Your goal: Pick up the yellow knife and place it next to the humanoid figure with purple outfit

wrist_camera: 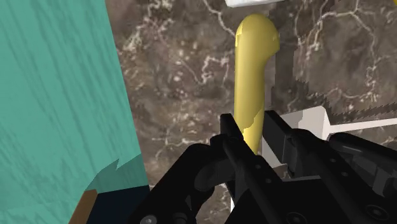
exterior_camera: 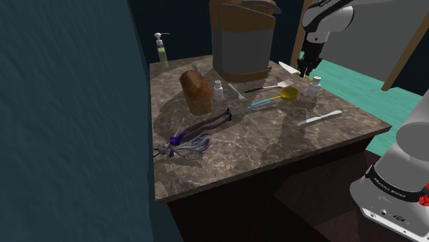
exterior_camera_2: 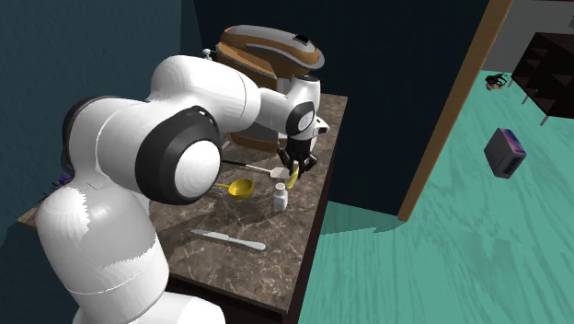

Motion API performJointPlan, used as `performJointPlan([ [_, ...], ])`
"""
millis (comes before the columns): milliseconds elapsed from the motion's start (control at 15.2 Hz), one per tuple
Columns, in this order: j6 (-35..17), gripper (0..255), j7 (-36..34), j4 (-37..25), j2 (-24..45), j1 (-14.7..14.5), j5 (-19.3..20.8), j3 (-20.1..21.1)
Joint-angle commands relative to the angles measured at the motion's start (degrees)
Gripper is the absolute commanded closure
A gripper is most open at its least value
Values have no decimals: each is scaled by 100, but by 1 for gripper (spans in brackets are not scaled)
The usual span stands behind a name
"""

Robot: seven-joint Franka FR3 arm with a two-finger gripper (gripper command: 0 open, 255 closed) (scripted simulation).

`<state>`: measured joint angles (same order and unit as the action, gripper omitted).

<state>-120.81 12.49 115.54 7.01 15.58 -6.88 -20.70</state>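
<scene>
Knife with a yellow handle, clamped between my two black fingers, which are closed on the handle near where it meets the blade. My gripper hangs over the far corner of the marble table, at the shoulder view's upper right, close to a small shaker and a yellow spoon. The grasp looks done, and the knife seems lifted just clear of the table, though I cannot be sure of the gap. What is left, as I judge it, is the whole carry and the placing: the figure in purple lies flat near the table's opposite edge, at the shoulder view's lower left, well apart from me. The knife's long axis runs straight away from my palm in the wrist view, with the rounded butt of the handle farthest out. In the second exterior view the handle hangs downward from my fingers, tilted a little. In the shoulder view a pale sliver, likely the blade, pokes out toward that view's left.
</scene>
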Motion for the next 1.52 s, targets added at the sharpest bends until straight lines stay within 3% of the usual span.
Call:
performJointPlan([
  [0,137,255,-28,-81,-59,-3,33,-5],
  [1452,1747,255,-245,-1326,-462,-22,248,-21],
])
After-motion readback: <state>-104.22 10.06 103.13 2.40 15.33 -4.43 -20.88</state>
